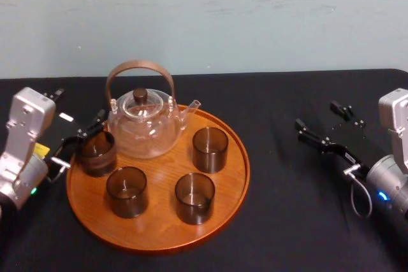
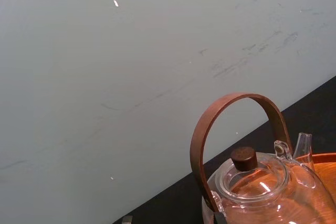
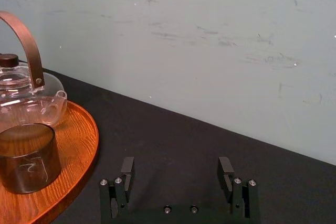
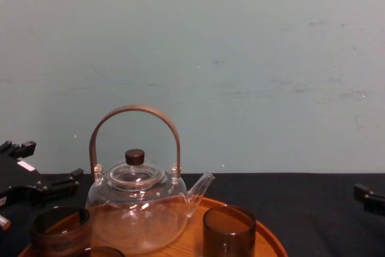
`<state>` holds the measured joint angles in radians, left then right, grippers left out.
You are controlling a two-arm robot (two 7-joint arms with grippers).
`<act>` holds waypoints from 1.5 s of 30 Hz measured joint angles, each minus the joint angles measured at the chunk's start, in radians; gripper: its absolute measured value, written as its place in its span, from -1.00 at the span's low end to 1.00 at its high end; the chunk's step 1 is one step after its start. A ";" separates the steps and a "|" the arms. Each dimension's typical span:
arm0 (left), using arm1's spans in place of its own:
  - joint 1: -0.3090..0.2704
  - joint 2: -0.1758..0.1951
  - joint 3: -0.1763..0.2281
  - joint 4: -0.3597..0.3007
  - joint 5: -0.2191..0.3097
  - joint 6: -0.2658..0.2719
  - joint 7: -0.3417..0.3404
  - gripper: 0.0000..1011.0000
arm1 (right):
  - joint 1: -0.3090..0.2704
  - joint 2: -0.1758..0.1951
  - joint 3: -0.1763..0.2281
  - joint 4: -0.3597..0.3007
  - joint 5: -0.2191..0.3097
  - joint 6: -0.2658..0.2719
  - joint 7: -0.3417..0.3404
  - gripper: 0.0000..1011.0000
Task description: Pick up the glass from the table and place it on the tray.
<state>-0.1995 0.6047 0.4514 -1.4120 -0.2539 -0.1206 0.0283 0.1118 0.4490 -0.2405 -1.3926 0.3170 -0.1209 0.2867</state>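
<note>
The round wooden tray (image 1: pixel 159 224) holds several smoky glasses. The glass (image 1: pixel 97 153) closest to my left gripper stands upright just inside the tray's left rim, beside the teapot; it is also low in the chest view (image 4: pixel 60 230). My left gripper (image 1: pixel 86 137) is open at that glass's left side, its fingers spread and its fingertips past and above the glass's rim. In the chest view the left gripper (image 4: pixel 48 164) has nothing between its fingers. My right gripper (image 1: pixel 317 116) is open and empty above the black table, well to the right of the tray, and appears open in its wrist view (image 3: pixel 176 169).
A clear glass teapot (image 1: pixel 145 125) with an arched brown handle stands at the back of the tray. Other glasses stand at the front left (image 1: pixel 127 191), front centre (image 1: pixel 194 197) and right (image 1: pixel 210 149). Black cloth covers the table; a pale wall rises behind.
</note>
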 joint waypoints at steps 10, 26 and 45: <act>0.000 0.000 0.000 0.000 0.000 0.000 0.000 0.98 | 0.002 -0.017 0.013 0.011 -0.017 0.012 0.007 0.98; 0.000 0.000 0.000 0.000 0.000 0.000 0.000 0.98 | 0.003 -0.014 0.011 0.009 -0.015 0.012 0.009 0.98; 0.000 0.000 0.000 0.000 0.000 0.000 0.000 0.98 | 0.003 -0.012 0.010 0.008 -0.013 0.012 0.009 0.98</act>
<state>-0.1995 0.6047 0.4514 -1.4120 -0.2539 -0.1206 0.0283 0.1146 0.4367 -0.2307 -1.3841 0.3045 -0.1088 0.2952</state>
